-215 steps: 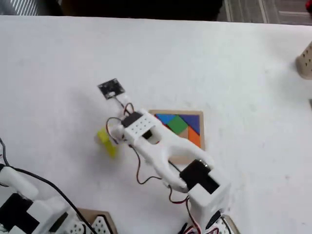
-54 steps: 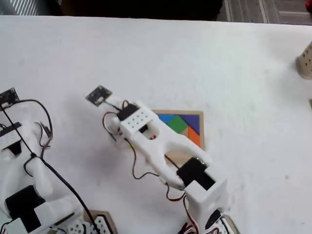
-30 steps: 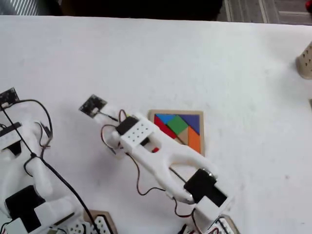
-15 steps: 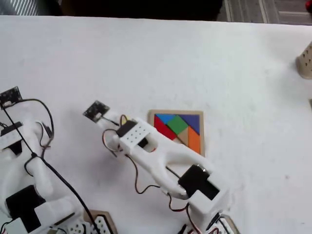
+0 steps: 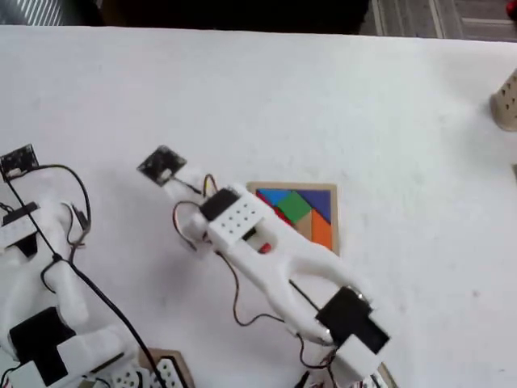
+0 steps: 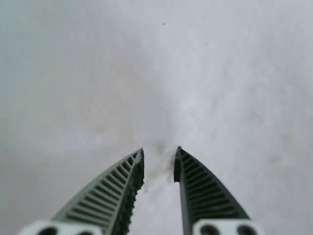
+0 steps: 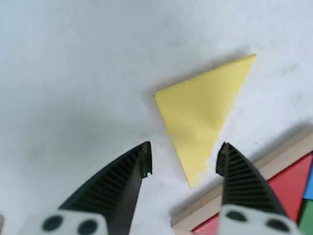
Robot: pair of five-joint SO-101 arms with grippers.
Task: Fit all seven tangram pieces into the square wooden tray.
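The square wooden tray (image 5: 333,220) lies mid-table holding red, blue, green (image 5: 294,207), purple and orange pieces. My right arm (image 5: 236,220) stretches from the front edge to the tray's left side and covers what lies beneath it. The right gripper (image 7: 185,157) is open, just above the table. A yellow triangle (image 7: 201,107) lies flat between and just beyond its fingertips, near the tray's corner (image 7: 244,196), where the red piece (image 7: 281,188) shows. The left gripper (image 6: 159,155) hangs over bare white table with a narrow gap and nothing between its fingers. My left arm (image 5: 40,267) stands at the table's left edge.
A beige perforated object (image 5: 505,101) stands at the far right edge. A wooden base (image 5: 166,360) and loose cables (image 5: 105,311) lie at the front left. White table stretches open behind and to the right of the tray.
The right arm's wrist has shifted slightly right, toward the tray. The yellow piece, seen left of the arm earlier, is now hidden under it. The left arm holds still.
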